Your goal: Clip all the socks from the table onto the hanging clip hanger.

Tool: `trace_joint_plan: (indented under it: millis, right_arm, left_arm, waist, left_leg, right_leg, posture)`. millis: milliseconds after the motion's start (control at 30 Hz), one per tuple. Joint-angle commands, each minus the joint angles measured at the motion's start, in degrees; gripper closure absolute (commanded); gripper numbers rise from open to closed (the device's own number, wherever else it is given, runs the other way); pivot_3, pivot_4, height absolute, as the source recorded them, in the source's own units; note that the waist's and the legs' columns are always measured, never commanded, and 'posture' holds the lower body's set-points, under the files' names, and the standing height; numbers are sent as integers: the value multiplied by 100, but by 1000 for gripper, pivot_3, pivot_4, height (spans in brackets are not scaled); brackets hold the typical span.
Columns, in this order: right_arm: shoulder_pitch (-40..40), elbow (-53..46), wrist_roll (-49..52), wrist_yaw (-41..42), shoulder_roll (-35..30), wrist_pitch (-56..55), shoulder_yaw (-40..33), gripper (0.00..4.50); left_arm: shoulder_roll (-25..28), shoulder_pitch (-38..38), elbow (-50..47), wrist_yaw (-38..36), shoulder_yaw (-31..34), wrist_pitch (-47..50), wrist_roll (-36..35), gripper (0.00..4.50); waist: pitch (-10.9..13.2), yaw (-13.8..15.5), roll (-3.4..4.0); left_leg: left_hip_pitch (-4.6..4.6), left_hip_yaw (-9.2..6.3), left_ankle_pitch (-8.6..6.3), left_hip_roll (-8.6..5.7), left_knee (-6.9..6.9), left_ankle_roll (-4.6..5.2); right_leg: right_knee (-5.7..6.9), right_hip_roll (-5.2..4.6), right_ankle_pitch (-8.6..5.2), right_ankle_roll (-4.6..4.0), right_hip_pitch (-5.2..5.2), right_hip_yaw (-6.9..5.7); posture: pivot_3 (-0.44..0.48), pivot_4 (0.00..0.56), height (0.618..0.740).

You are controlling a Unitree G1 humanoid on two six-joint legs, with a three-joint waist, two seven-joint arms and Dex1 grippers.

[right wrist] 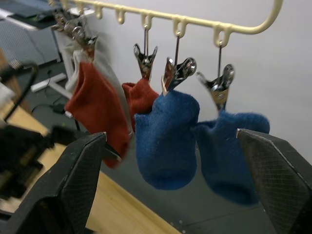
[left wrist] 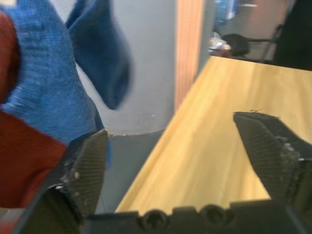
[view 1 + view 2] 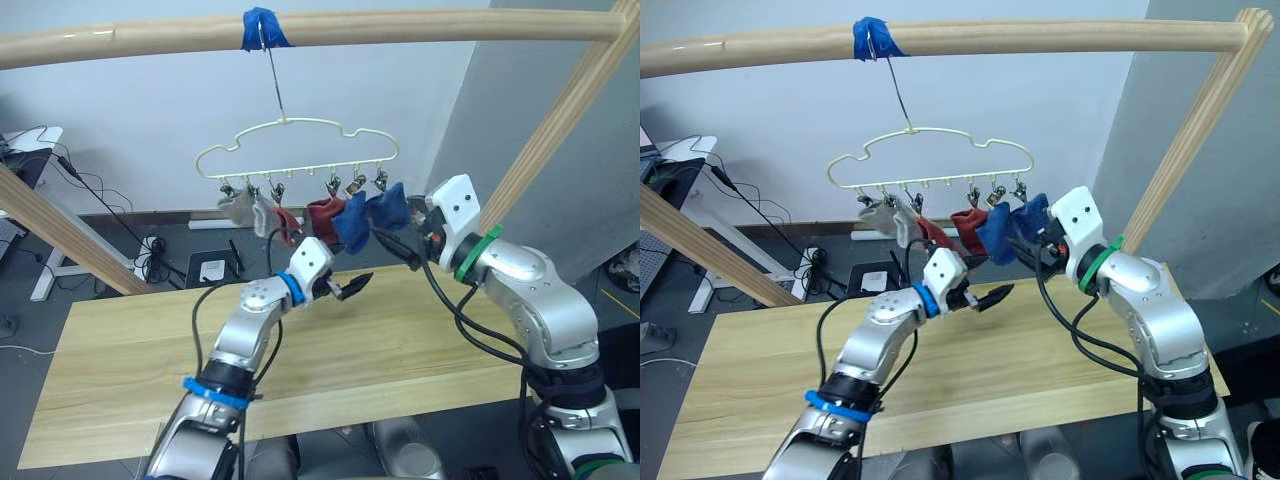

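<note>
Hanger [image 3: 296, 150] hangs by its long hook from a blue-taped spot [image 3: 262, 28] on the horizontal pole [image 3: 400, 26], above the far edge of the desk [image 3: 120, 380]. Pale wire frame, wavy top, row of metal clips [image 1: 178, 72] along the lower bar.

All six socks are clipped up. From the robot's left: two grey socks [image 3: 243, 208] bunched together, then two red socks [image 3: 322, 214], then two blue socks [image 1: 165, 138] at the right end. In the right wrist view the nearer blue sock hangs from its clip just beside the second blue one [image 1: 233, 156]; a red sock [image 1: 97, 109] sits next over, partly overlapping a grey one behind it.

Left gripper [image 3: 352, 287] raised over the desk's far half, just below the red and blue socks, fingers pointing toward the robot's right. Its wrist view shows the fingers [image 2: 87, 168] spread wide, nothing between them, blue and red knit close by on one side.

Right gripper [image 3: 396, 245] lifted near the blue socks at the hanger's right end. Its wrist view shows fingers [image 1: 80, 180] wide apart, holding nothing, both blue socks framed between them but apart from them.

Cables [image 3: 150, 255] and a power strip on the floor behind the desk.
</note>
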Motion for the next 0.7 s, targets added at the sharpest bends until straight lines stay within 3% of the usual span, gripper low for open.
trace_joint_plan:
  millis: [33,233,367,533,700]
  right_arm:
    - [44,-181,136,430,-344,-300,-99,0]
    - [193,-140,278,1354,-1344,-815,-354,0]
    - [499,10,380,1935,-1960,-1270,-757,0]
    - [742,282,456,2349,-2357,-1664,-1088,0]
    - [731,503,441,2450,-2455,-1901,-1126,0]
  left_arm:
    - [651,339,-886,-485,278,191,-350,14]
    - [2186,1152,-1853,-961,1388,1038,-1060,14]
    - [3081,1791,-1813,-777,2399,1409,-976,14]
    - [3521,2306,-1464,-916,3062,1328,-989,14]
    - [3466,2274,-1284,-747,3395,1527,-1249,14]
  waist:
    - [0,4,1]
    - [0,65,1]
    - [-13,153,-3]
    - [-90,272,-9]
    - [-138,332,-37]
  left_leg:
    - [1,1,0,2,-1,0]
    - [4,1,0,5,-2,0]
    - [2,1,0,7,-4,0]
    - [-3,5,0,7,-4,0]
    - [-2,4,0,8,-1,0]
  right_leg:
    - [0,1,0,0,0,1]
    - [-2,3,0,0,1,0]
    - [-11,2,-13,21,1,-2]
    - [-30,0,0,-1,3,-2]
    - [-30,-1,1,-1,4,-4]
  posture:
    - [-234,153,730]
    - [-196,131,730]
    - [-164,111,730]
    - [-141,91,730]
    - [-127,79,730]
